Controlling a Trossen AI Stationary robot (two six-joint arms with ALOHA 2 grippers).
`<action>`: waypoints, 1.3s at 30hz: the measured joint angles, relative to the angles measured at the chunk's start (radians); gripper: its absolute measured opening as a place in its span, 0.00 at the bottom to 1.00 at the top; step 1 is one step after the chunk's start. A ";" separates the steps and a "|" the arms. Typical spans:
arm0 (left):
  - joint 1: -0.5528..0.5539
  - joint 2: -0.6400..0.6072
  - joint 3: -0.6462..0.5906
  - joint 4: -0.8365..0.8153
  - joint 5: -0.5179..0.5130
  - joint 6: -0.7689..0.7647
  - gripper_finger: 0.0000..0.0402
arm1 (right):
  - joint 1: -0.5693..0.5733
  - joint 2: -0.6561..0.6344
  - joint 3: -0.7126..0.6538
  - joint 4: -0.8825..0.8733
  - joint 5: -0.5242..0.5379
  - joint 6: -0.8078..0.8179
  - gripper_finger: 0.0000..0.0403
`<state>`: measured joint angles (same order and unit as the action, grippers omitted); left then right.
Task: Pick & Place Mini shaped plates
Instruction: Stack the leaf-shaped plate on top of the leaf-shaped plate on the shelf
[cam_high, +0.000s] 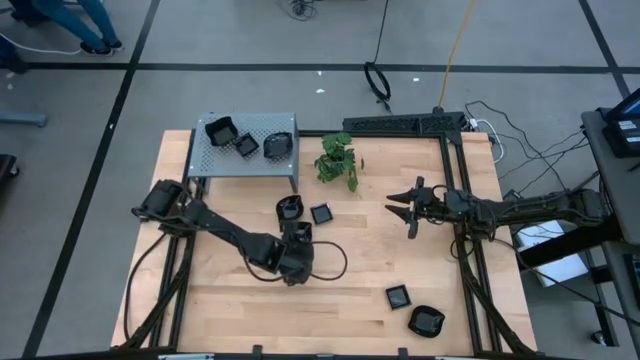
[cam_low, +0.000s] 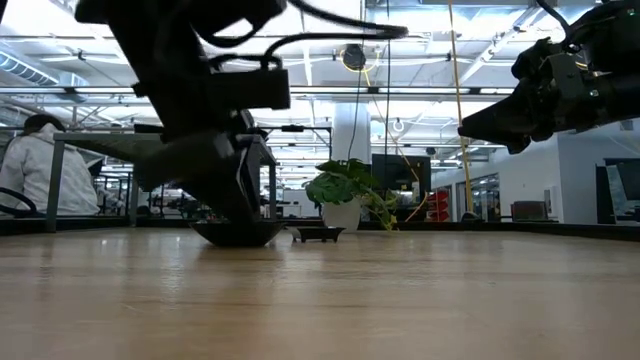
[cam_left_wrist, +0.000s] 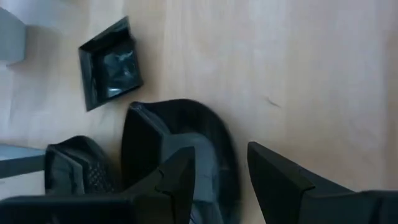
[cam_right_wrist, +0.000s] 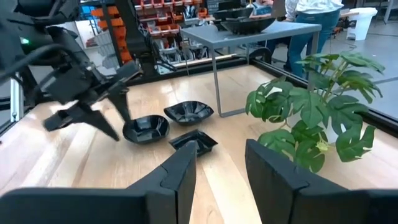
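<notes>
My left gripper (cam_high: 297, 240) is open and low over a roundish black plate (cam_left_wrist: 205, 134) lying flat mid-table, one finger over its bowl and one beyond its rim. Just past it on the wood rest a wavy-edged plate (cam_high: 290, 208) and a square plate (cam_high: 321, 213). Two more plates (cam_high: 398, 296) (cam_high: 426, 321) lie near the table's near right corner. Three plates (cam_high: 246, 146) sit on top of the grey perforated box (cam_high: 230, 165). My right gripper (cam_high: 402, 210) hovers open above the table, right of the plant, touching nothing. My left gripper comes down at a slant from the table's left. One finger (cam_left_wrist: 180, 177) is over the roundish plate's bowl and the other (cam_left_wrist: 280, 180) outside its rim (cam_left_wrist: 229, 155). Whether either finger touches the plate, I cannot tell. The plate lies flat on the table.
A small green plant (cam_high: 338, 160) stands at the far middle of the table, between the box and my right gripper. Bare wood lies open at the table's middle and near left (cam_high: 220, 300). A black frame (cam_high: 405, 124) runs along the far right edge. People show beyond the table.
</notes>
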<state>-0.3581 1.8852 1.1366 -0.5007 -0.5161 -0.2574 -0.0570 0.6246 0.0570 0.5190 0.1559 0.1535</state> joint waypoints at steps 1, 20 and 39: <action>0.004 0.005 0.000 0.001 -0.004 0.004 0.38 | 0.000 0.002 0.000 -0.001 0.000 0.000 0.32; 0.038 0.027 0.000 -0.042 0.023 -0.011 0.28 | 0.000 0.019 0.000 -0.030 0.000 -0.001 0.32; 0.004 -0.103 0.026 -0.013 0.076 -0.036 0.01 | 0.000 0.020 0.000 -0.037 0.001 -0.001 0.32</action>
<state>-0.3541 1.7820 1.1628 -0.5139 -0.4405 -0.2933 -0.0574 0.6451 0.0570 0.4818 0.1570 0.1525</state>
